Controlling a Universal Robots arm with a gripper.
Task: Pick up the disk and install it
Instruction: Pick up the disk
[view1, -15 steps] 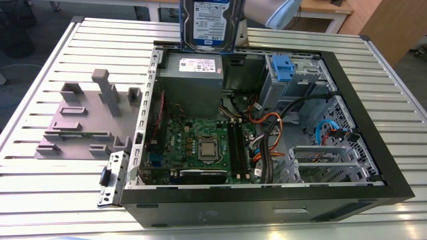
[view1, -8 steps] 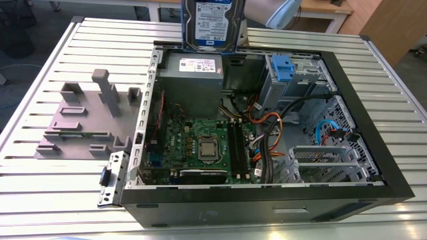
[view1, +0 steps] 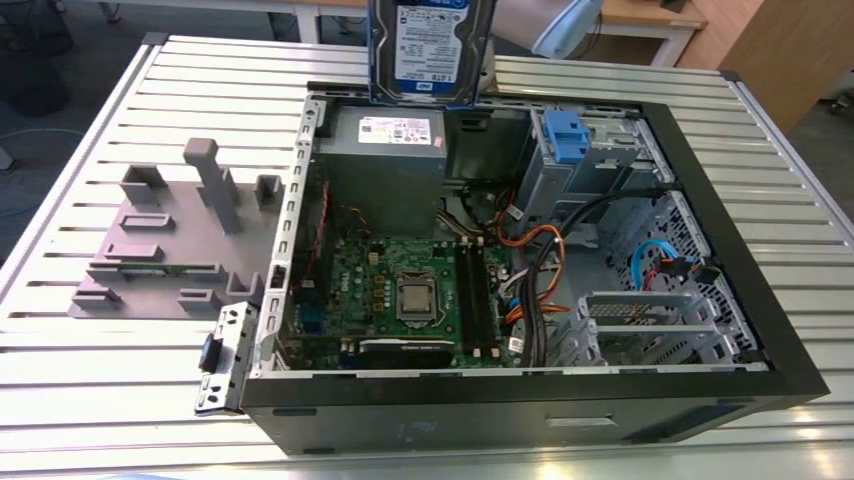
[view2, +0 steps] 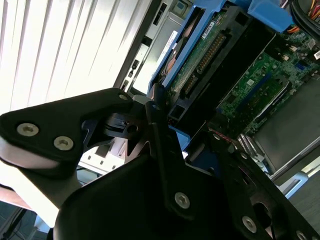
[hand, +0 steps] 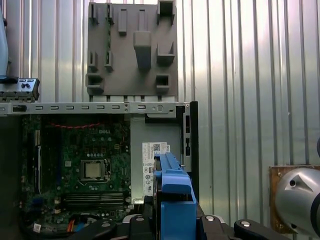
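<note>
The exterior view looks down at a slant from above one edge of the slatted silver metal table (view1: 80, 330), taking in the whole open black computer case (view1: 787, 330). The first wrist view faces straight down from high over the case. The second wrist view sits close against the disk (view2: 210, 57), a flat silver-metal drive in blue plastic rails, and looks obliquely. All three views share the green motherboard (view1: 400, 280)

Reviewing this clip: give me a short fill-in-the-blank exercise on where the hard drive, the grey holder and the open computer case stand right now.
1. The silver-metal hard drive with blue plastic caddy rails hangs ___ the open black computer case.
2. The grey plastic slotted holder lies on the slatted metal table, on the exterior view's ___ of the case.
3. The gripper is shut on the ___.
Missing words: above; left; hard drive.
</note>
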